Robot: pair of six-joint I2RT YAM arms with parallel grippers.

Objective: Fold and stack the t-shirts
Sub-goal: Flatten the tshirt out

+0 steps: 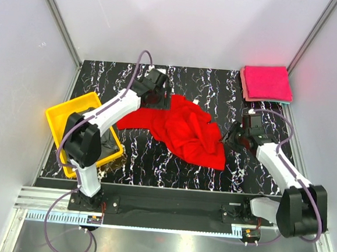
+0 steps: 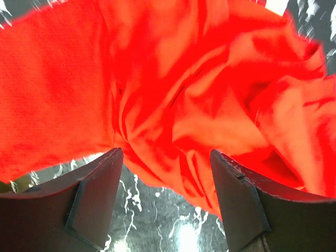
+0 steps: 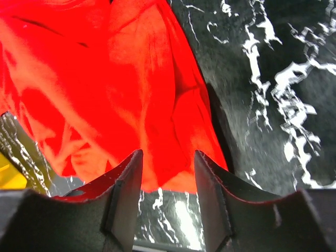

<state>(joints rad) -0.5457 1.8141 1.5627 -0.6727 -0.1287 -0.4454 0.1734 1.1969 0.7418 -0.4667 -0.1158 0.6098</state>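
A bright red t-shirt [image 1: 187,130] lies crumpled and spread in the middle of the black marbled table. My left gripper [image 1: 158,96] is at its back left edge. In the left wrist view that gripper [image 2: 165,163] is open, with a bunched red fold [image 2: 173,105] just past the fingertips and bare table between the fingers. My right gripper [image 1: 233,137] is at the shirt's right edge. It stands open in the right wrist view [image 3: 168,157], the red hem [image 3: 157,131] lying between its tips. A folded magenta-pink stack [image 1: 267,83] rests at the back right corner.
A yellow plastic tray [image 1: 70,115] sits at the table's left edge, partly under the left arm, with something dark inside [image 1: 111,150]. A corner of the yellow tray [image 3: 10,178] shows in the right wrist view. White walls and metal posts close in the table.
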